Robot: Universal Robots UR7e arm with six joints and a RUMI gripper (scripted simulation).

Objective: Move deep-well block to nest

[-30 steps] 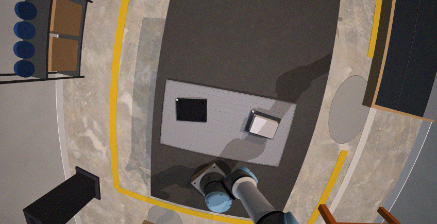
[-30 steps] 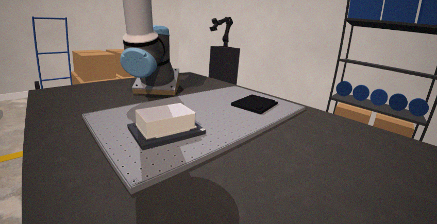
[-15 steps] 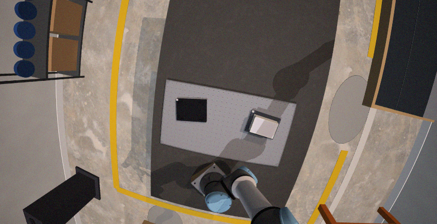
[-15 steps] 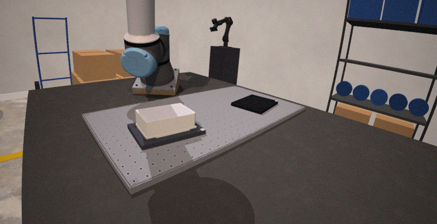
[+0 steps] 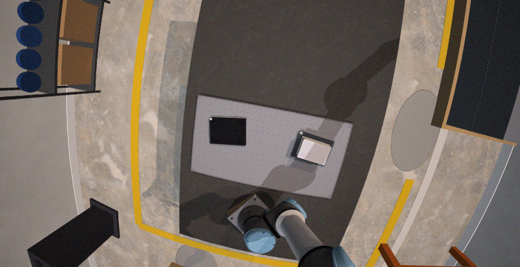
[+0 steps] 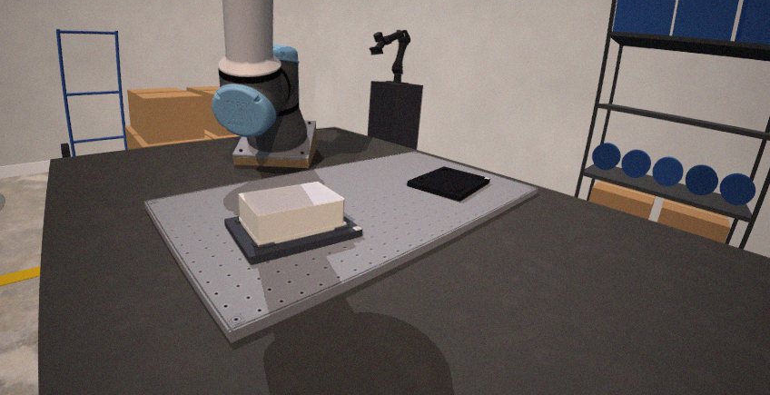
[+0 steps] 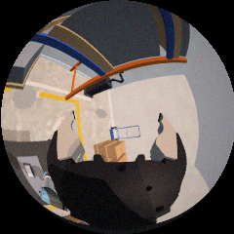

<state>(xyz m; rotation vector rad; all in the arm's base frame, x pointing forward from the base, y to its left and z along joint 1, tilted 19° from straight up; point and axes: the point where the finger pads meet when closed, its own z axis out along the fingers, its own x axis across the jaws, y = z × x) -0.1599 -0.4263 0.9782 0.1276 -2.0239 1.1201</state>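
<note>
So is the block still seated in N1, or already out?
In. The deep-well block sits flat on nest N1; N2 is bare.

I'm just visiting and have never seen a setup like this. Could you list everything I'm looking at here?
Deep-well block: one, cream, sitting in nest N1.
Nest N1: one, dark, on the grey plate.
Nest N2: one, black, nothing in it, further along the plate.
Perforated plate: one, grey, on the dark table.
Shelf rack: one, black, with blue bins, blue discs and brown boxes.
Hand truck: one, blue, by the wall.
Cardboard boxes: brown, behind the arm.
Small arm: one, black, on a black pedestal.
Robot arm: one, grey with blue caps.
Gripper: open, holding nothing.
</note>
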